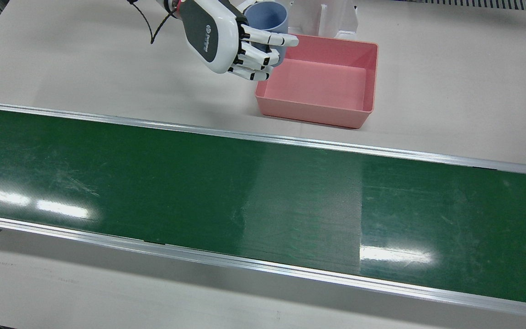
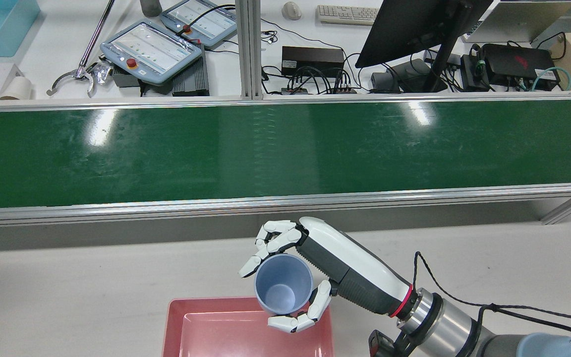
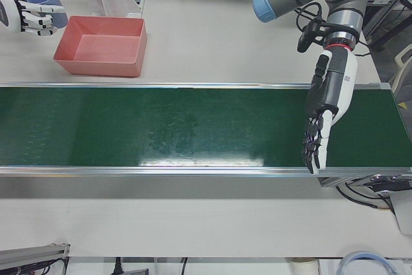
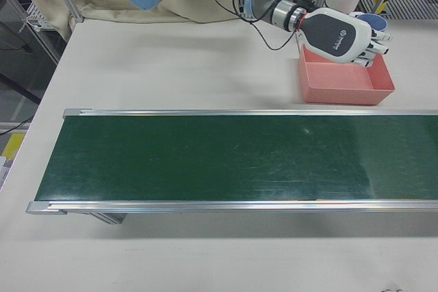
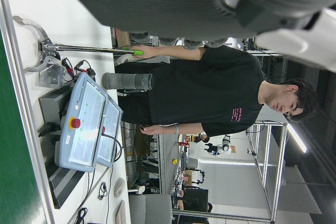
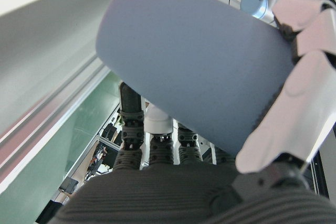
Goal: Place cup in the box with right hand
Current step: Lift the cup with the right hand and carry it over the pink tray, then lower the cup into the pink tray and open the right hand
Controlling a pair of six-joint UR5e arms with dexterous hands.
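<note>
1. Cup (image 2: pixel 284 290), blue, sat in the grasp of the right hand (image 2: pixel 285 270), fingers (image 2: pixel 271 237) wrapped around its wall and the thumb pressed on the opposite side; its mouth faced up toward the rear camera.
2. Held clear of the table (image 1: pixel 85 68), the cup hung over the box's (image 1: pixel 322 109) edge; in the front view it was at about 10 o'clock from the box's middle, at the corner nearest the arm.
3. In the rear view the cup overlapped the box's far rim, at about 12 o'clock from its floor.
4. The pink box lay open and upright on the table, just beside the green belt (image 1: pixel 263 201).
5. The left hand (image 3: pixel 325 117) hung over the belt's end in the left-front view, at about 3 o'clock from the box, well apart from it, fingers stretched out straight and holding nothing.
6. A person (image 5: pixel 210 90) stood beyond the belt in the left hand view.
</note>
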